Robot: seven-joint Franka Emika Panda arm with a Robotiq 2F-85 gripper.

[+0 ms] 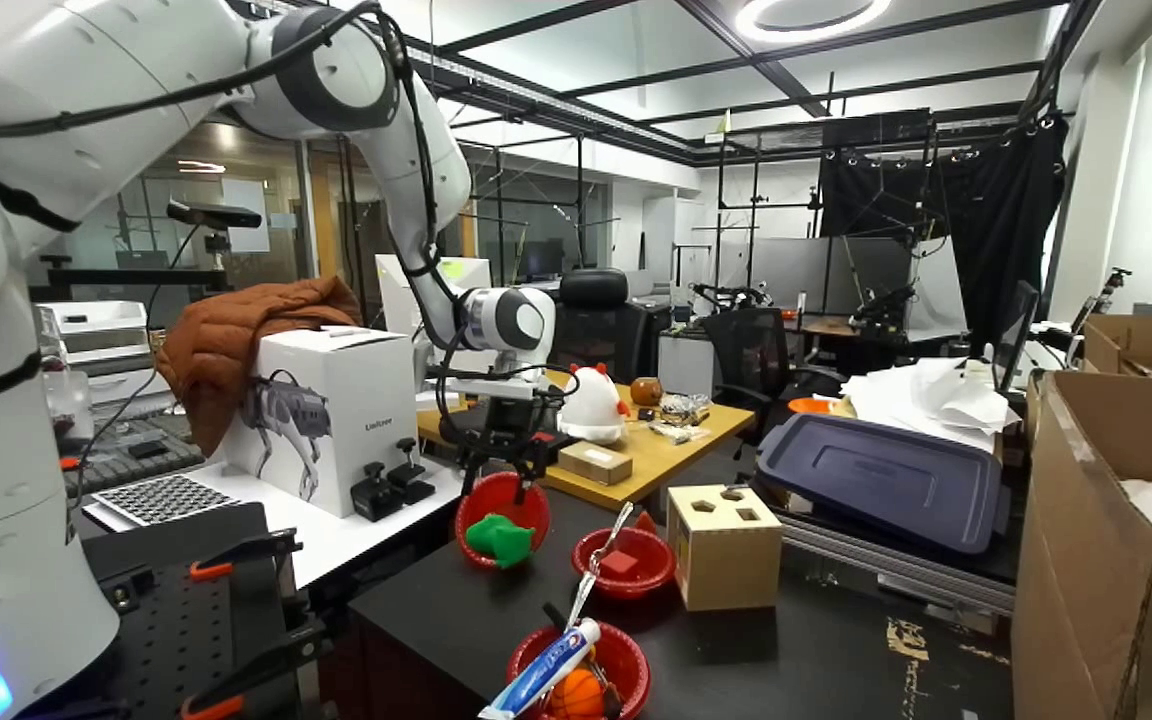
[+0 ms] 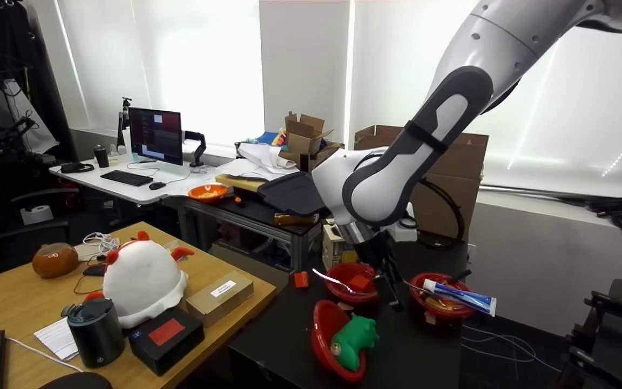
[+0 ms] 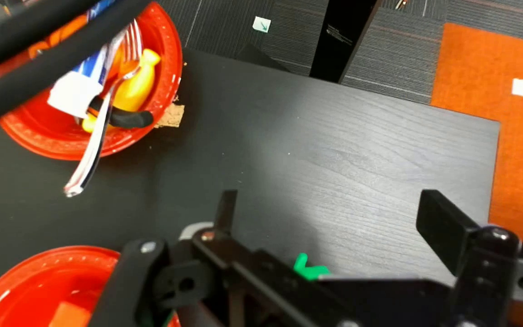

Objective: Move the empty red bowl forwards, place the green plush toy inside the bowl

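Observation:
The red bowl point(image 1: 473, 508) is tilted on its side edge on the black table in both exterior views point(image 2: 319, 336). The green plush toy point(image 1: 499, 541) lies in the low side of this bowl. In an exterior view the toy point(image 2: 355, 341) hangs over the rim. My gripper point(image 1: 496, 484) is above and beside the bowl, apart from the toy; it also shows in an exterior view point(image 2: 393, 294). In the wrist view the gripper's fingers point(image 3: 327, 204) are wide apart with nothing between them. There, only a bit of the green toy point(image 3: 311, 271) shows; the gripper hides nearly all of the bowl.
A red bowl with a red block point(image 1: 584, 578) stands by the wooden shape box point(image 1: 731, 565). Another red bowl point(image 1: 641, 680) holds toothpaste point(image 1: 546, 670), a fork and orange pieces. A red block point(image 2: 301, 279) lies near the table edge. A wooden desk point(image 2: 8, 302) adjoins.

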